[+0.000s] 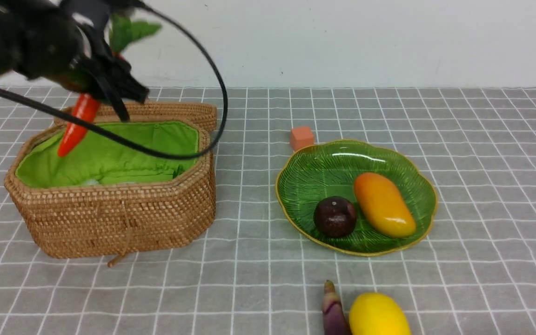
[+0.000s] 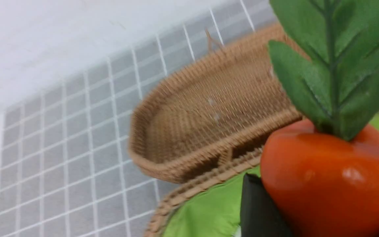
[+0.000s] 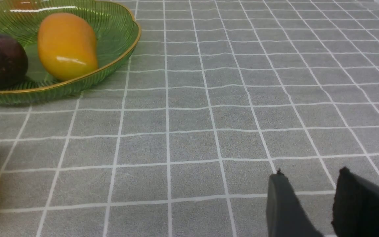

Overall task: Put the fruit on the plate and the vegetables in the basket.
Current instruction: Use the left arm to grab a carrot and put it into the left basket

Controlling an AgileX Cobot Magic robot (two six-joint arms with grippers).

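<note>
My left gripper [image 1: 92,90] is shut on the orange carrot [image 1: 78,123], which hangs tip-down over the back left of the open wicker basket [image 1: 110,218]; its green leaves [image 1: 128,30] stick up. The left wrist view shows the carrot [image 2: 327,184] against a black finger [image 2: 258,210]. The mango [image 1: 383,204] and the dark plum [image 1: 335,216] lie on the green plate [image 1: 314,163]. The lemon [image 1: 378,315] and the purple eggplant [image 1: 334,311] lie on the cloth near the front edge. My right gripper [image 3: 311,172] is open and empty over the cloth, right of the plate [image 3: 123,56].
The basket's lid [image 1: 156,109] lies open behind it. A small orange cube [image 1: 301,137] sits just behind the plate. A black cable [image 1: 212,83] loops from the left arm over the basket. A grey checked cloth [image 1: 482,186] covers the table.
</note>
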